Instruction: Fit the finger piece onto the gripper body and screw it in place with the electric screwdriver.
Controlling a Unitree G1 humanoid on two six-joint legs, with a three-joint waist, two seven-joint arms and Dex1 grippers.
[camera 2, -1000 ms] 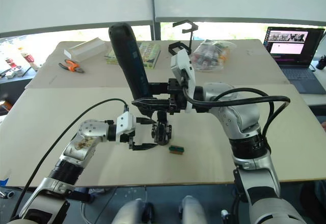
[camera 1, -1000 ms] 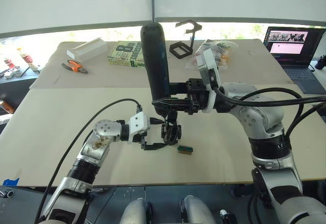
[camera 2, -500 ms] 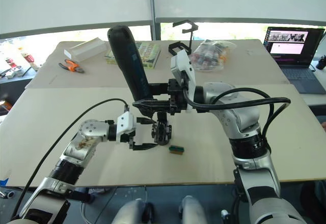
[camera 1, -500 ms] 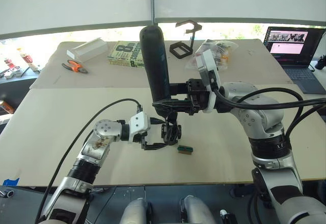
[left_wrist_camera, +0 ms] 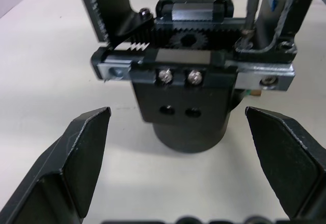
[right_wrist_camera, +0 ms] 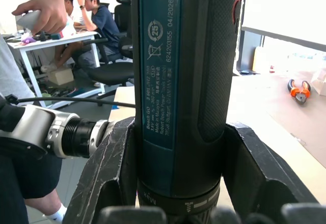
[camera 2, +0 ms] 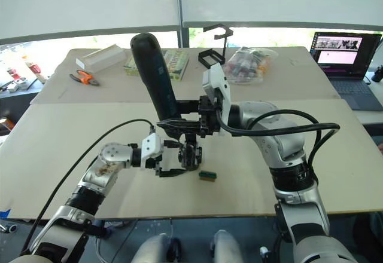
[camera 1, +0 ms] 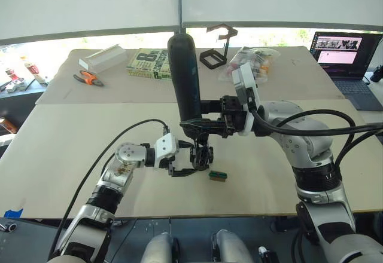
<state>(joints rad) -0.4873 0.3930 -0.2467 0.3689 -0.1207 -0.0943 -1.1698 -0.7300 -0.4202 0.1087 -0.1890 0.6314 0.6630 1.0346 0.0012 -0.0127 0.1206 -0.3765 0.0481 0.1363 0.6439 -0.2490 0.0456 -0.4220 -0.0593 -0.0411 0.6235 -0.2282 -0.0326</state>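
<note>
The electric screwdriver (camera 1: 185, 83) is blocking the gripper body (camera 1: 201, 155) from above. The left gripper (camera 1: 184, 160) is flanking it, fingers spread. A small green-and-brown block (camera 1: 218, 176) is lying just beside it; bare table (camera 1: 60, 149) is stretching leftward.

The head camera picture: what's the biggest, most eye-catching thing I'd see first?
The tall black electric screwdriver stands out first, held upright in the middle of the table by the right end effector, its bit pointing down. Right under it sits the small black gripper body, with the open left end effector around it. A little green-and-brown block lies just beside them.
</note>
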